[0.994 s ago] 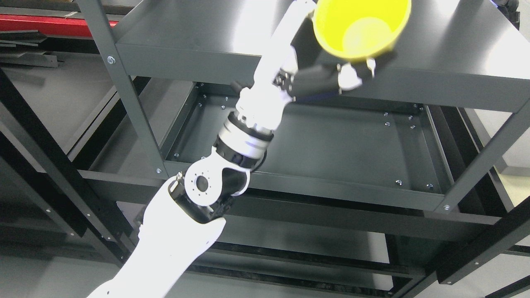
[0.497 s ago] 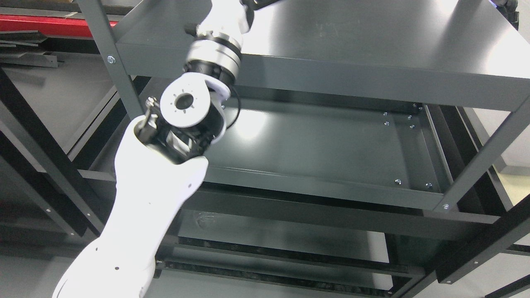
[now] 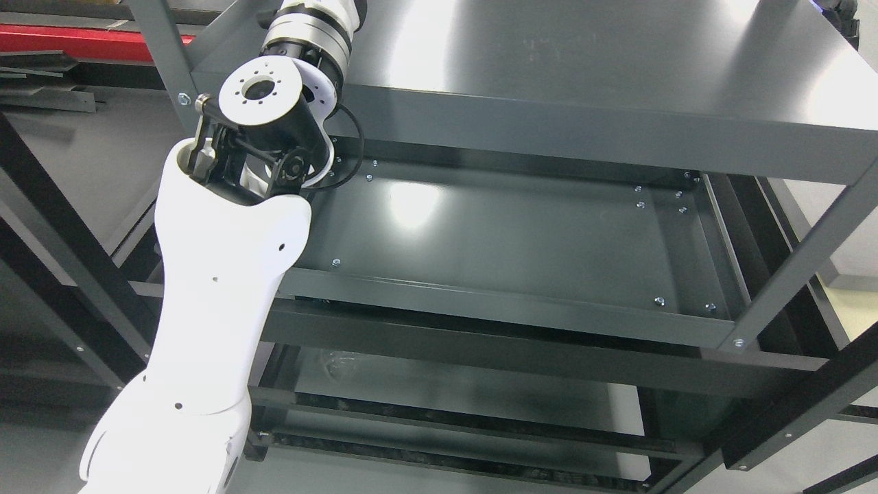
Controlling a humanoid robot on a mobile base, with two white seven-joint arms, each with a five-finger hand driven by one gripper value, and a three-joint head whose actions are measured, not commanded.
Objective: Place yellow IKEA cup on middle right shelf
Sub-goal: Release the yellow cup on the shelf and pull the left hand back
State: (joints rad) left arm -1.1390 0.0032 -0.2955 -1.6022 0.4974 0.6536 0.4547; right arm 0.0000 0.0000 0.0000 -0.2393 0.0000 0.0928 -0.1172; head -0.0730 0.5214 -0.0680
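Swinging further up and left since a moment ago, the left arm (image 3: 212, 274) crosses the dark shelf unit (image 3: 549, 137), its hand and any grip beyond the frame's top edge.

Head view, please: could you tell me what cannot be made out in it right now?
- Left robot hand: cut off by the top edge; only the left arm shows.
- Yellow cup: not visible anywhere in the head view.
- Right arm: out of view.
- Bottom shelf: partly hidden by the shelf rails above.
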